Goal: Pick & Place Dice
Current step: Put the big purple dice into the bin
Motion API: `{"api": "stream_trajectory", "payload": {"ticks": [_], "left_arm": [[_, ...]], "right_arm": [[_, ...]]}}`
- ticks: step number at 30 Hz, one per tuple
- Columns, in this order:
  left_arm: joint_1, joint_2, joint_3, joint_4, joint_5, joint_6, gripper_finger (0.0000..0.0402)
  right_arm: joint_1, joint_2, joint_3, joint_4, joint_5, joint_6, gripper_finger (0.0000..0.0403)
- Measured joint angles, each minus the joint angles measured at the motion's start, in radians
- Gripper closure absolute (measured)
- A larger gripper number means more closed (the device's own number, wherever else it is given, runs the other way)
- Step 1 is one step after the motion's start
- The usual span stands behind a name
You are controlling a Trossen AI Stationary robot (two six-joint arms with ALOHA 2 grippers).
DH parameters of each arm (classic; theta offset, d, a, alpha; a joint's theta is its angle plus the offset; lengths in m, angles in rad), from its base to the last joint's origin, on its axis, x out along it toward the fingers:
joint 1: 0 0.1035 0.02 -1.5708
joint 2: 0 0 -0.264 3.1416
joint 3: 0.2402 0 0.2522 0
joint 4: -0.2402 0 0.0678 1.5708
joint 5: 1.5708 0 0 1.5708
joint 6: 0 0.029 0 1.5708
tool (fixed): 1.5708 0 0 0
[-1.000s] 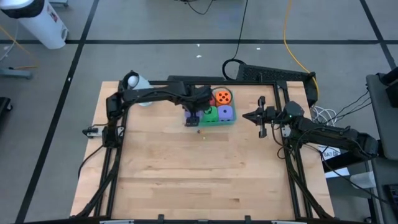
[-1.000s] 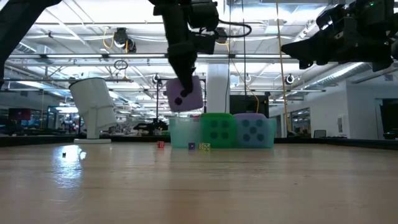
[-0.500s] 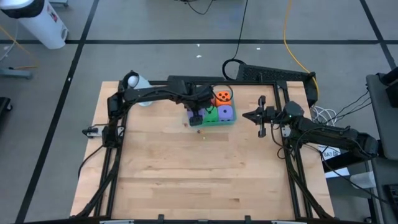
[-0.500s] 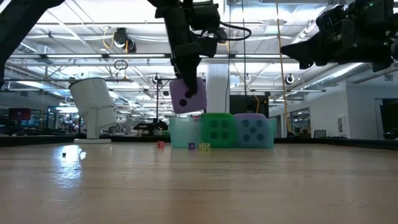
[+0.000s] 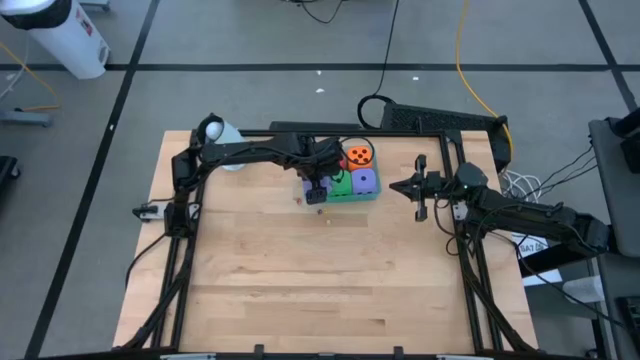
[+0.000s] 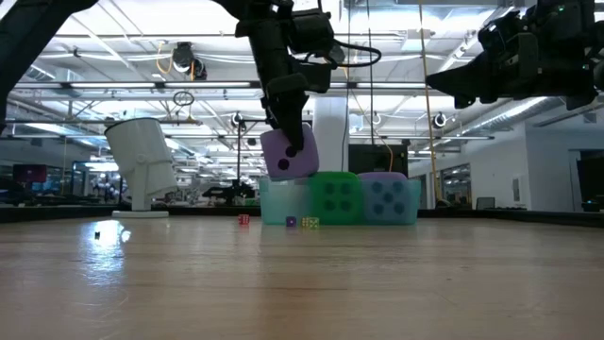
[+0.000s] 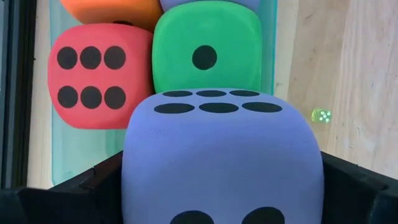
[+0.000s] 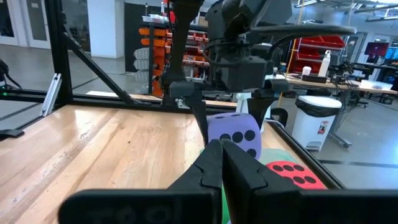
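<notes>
While the purple die (image 6: 289,153) hung clear above the tray (image 6: 272,201) a second ago, it has since come down and moved in toward the other dice, so that in the low view its lower edge now sits about level with the tray's top, at the tray's near-left corner. That suggests the placing step is almost done, with only the last lowering and release left. The left tool (image 5: 318,184) grips this die from both sides, reaching across the desk (image 5: 300,270) with its wrist pointed down over the tray's open slot. Beside that slot lie the red die (image 7: 93,74), the green die (image 7: 206,55), the orange die (image 5: 358,155) and the second purple die (image 5: 366,181). The right tool (image 5: 421,187) waits to the right of the tray, fingers pressed together and holding nothing.
</notes>
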Motion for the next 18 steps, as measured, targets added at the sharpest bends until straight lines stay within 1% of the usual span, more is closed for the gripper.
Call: {"api": "stream_trajectory", "payload": {"ticks": [4,8,11,14,16,18], "left_arm": [[-0.001,0.003,0.040,-0.061,0.003,0.002,0.0036],[0.000,0.004,0.046,-0.103,0.003,0.013,0.0037],[0.000,0.006,0.043,-0.066,-0.012,0.044,0.0037],[0.003,0.008,0.068,-0.037,-0.057,0.077,0.0037],[0.017,0.006,0.085,-0.048,-0.106,0.121,0.0037],[0.047,0.006,0.096,-0.083,-0.122,0.147,0.0037]], "right_arm": [[0.000,0.001,0.000,-0.009,0.000,0.000,0.0403],[0.000,0.001,0.000,-0.004,0.000,0.000,0.0403],[0.000,0.001,0.000,-0.001,0.000,0.000,0.0403],[0.000,0.004,0.000,-0.002,0.000,0.000,0.0403],[0.000,0.005,0.000,-0.001,0.000,0.000,0.0403],[0.000,0.005,0.000,-0.001,0.000,0.000,0.0403]]}}
